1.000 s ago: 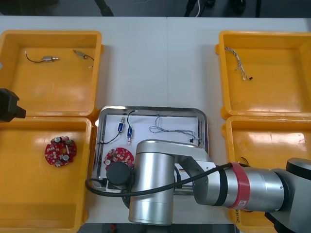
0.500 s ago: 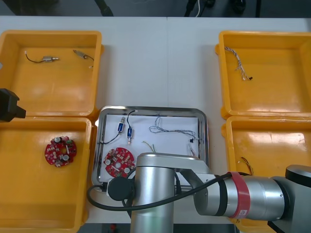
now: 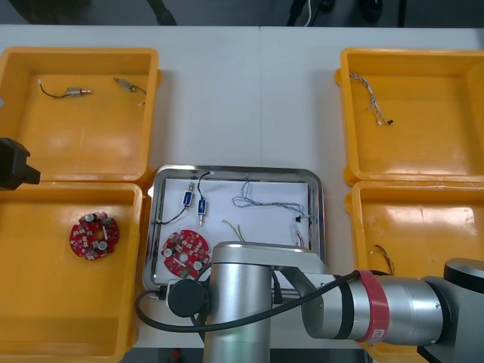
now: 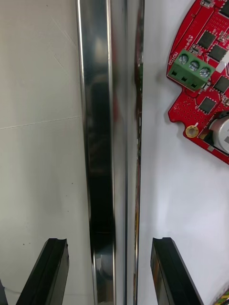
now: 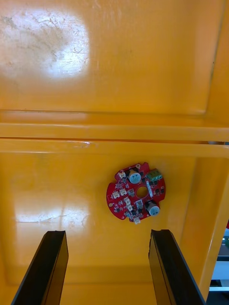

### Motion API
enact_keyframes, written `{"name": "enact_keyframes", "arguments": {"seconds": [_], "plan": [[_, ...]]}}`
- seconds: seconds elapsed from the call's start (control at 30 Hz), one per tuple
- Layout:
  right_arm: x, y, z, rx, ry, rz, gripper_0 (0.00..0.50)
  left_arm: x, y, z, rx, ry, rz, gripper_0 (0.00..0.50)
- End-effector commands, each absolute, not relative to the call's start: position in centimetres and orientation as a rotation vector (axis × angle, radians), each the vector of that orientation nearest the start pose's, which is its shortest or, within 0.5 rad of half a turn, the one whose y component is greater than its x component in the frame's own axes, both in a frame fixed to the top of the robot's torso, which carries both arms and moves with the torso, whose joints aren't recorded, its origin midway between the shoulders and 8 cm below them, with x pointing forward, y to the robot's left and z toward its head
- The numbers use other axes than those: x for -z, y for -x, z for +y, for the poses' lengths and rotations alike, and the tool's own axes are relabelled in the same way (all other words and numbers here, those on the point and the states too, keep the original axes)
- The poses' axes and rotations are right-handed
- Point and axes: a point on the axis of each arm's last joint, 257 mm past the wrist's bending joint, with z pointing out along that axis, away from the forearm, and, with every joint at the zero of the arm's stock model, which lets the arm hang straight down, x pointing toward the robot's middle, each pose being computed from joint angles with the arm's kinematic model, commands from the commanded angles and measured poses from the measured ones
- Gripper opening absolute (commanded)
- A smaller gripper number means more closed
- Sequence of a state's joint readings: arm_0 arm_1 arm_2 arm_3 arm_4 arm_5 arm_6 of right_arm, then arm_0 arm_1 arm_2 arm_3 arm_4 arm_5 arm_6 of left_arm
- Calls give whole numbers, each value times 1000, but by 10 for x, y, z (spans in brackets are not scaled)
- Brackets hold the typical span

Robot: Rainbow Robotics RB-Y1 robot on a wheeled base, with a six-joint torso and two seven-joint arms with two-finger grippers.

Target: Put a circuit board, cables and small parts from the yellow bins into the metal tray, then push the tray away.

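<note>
Straddling the near rim of the tray, the right gripper stood with its fingers wide apart and holding nothing. One finger hung over the bare table outside the rim, the other over the white floor inside. Whether either finger touched metal could not be told. In the front view the right arm covered the tray's 6 o'clock edge, which was judged to be the rim concerned. The tray sat between the yellow bins, toward the table's 6 o'clock side. It held a circuit board at its 7 o'clock corner, small parts at 10 o'clock, and cables from centre toward 3 o'clock. Loading therefore appeared complete, leaving the push toward 12 o'clock. The rim's long axis ran 9 to 3, square to that push, and passed between the right fingers, so this arm was the nearer and better placed. The circuit board lay just inside the rim beyond the inner finger, which suggested contact toward the 7 o'clock end. An off-centre push there might swing the tray. The left gripper hung at the table's 9 o'clock side, fingers likewise wide and empty, above a second board in a bin.
</note>
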State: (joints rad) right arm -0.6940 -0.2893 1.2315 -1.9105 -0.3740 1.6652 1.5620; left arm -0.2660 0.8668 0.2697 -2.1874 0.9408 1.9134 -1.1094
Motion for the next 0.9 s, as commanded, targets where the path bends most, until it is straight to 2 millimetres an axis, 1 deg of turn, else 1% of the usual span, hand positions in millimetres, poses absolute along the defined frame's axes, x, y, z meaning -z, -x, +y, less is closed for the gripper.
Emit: {"name": "enact_keyframes", "arguments": {"seconds": [0.03,0.13,0.17,0.2,0.23,0.27,0.33,0.37,0.47,0.53,0.57,0.63,0.9], "plan": [[342,-278,45,226,1930,2022,500,123,-387,360,-8,-17,2617,500],[342,-278,44,228,1926,2028,500,123,-387,360,-8,-17,2617,500],[342,-279,44,232,1925,2025,479,123,-387,360,-8,-17,2617,500],[341,-280,44,236,1922,2025,447,123,-387,360,-8,-17,2617,500],[341,-280,43,238,1923,2024,431,123,-387,360,-8,-17,2617,500],[342,-281,42,241,1921,2027,373,123,-387,360,-8,-17,2617,500],[341,-282,42,246,1916,2027,292,123,-387,360,-8,-17,2617,500],[341,-282,41,250,1916,2028,208,123,-387,360,-8,-17,2617,500],[341,-283,41,253,1910,2029,123,123,-387,360,-8,-17,2617,500],[341,-283,41,255,1913,2030,95,123,-387,360,-8,-17,2617,500],[341,-283,41,255,1912,2028,68,123,-387,360,-8,-17,2617,500],[340,-283,41,255,1911,2025,55,123,-387,360,-8,-17,2617,500],[334,-289,36,274,1906,2006,50,123,-387,360,-8,-17,2617,500]]}}
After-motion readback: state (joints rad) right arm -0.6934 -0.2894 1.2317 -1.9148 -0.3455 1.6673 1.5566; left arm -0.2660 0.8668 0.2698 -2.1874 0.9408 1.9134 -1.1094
